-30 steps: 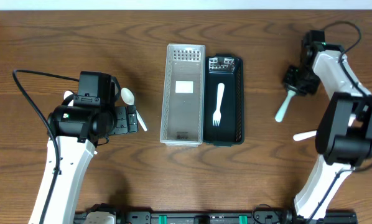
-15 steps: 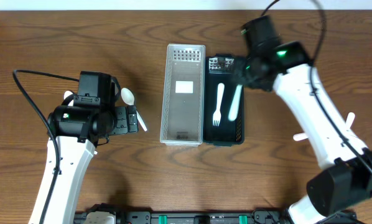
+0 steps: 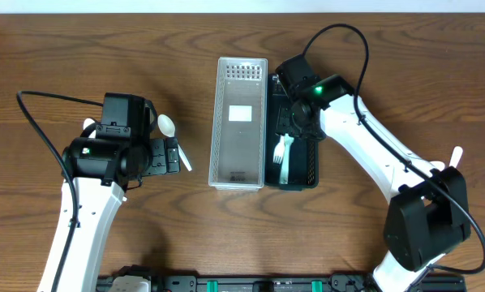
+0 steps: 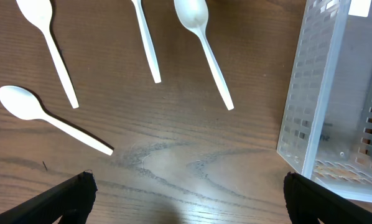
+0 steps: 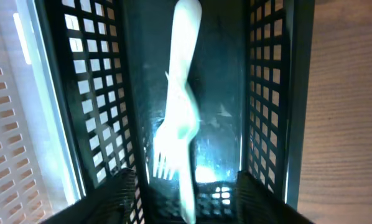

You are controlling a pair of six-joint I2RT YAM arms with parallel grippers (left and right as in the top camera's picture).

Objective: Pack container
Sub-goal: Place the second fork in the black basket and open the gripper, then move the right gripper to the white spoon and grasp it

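Note:
A black slotted basket (image 3: 311,174) stands beside a clear slotted basket (image 3: 226,122) at mid-table. A white fork (image 3: 280,150) lies in the black basket, also in the right wrist view (image 5: 180,118). A second white utensil (image 5: 187,193) shows blurred between my right gripper's (image 5: 189,202) open fingers, inside the black basket (image 5: 270,93); in the overhead view it (image 3: 284,174) lies by the fork. My right gripper (image 3: 295,130) hovers over that basket. My left gripper (image 4: 189,199) is open and empty above bare wood, near white spoons (image 4: 204,50) left of the clear basket (image 4: 323,93).
Several white spoons (image 4: 49,43) lie on the wood at the left, one (image 3: 168,124) showing beside the left arm. Another white utensil (image 3: 457,156) lies at the far right by the right arm's base.
My right arm swung from the table's far right to over the black basket, carrying a white utensil. The utensil now sits inside the basket by the fork. The left arm has not moved.

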